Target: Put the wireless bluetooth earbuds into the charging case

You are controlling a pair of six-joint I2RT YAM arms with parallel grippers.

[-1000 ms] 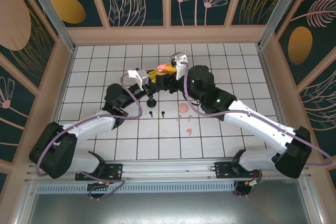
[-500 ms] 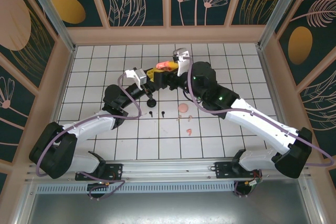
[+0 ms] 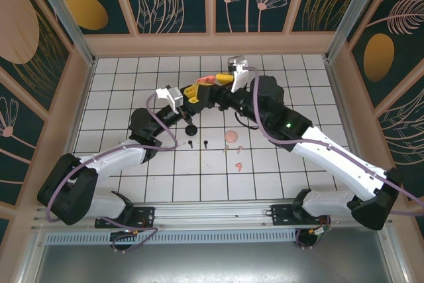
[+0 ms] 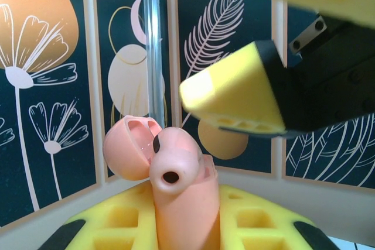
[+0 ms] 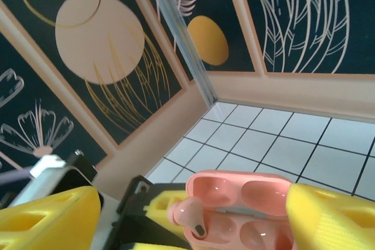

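Left claw (image 3: 197,91) is pressed together on the pink charging case (image 3: 207,80), pinching its lower body btwn yellow foam pads and holding it up off the tabletop (image 3: 132,71). In the left wrist view the case (image 4: 187,209) stands upright in that claw (image 4: 187,226), w/ its lid (image 4: 130,149) flipped open to the left. One pink earbud (image 4: 174,165) sits in the mouth of the case, rounded head up and poking above the rim.

Right claw (image 3: 220,79) hangs just beside the case on the far side, fingers spread wide, pinching nothing. From its own wrist camera the right claw (image 5: 190,212) straddles the open case (image 5: 240,209): one yellow finger (image 5: 53,218) stands well off to the left, the other (image 5: 331,215) sits close by the case's right edge. The earbud (image 5: 190,215) lies in the left socket; the right socket looks bare.

Nearer the arm bases, loose on the tabletop, lie two black earbuds (image 3: 190,142) (image 3: 206,142) side by side. To their right lie pale pink earbuds (image 3: 238,165) (image 3: 228,150) and a rounder pink piece (image 3: 230,136), too small to identify.
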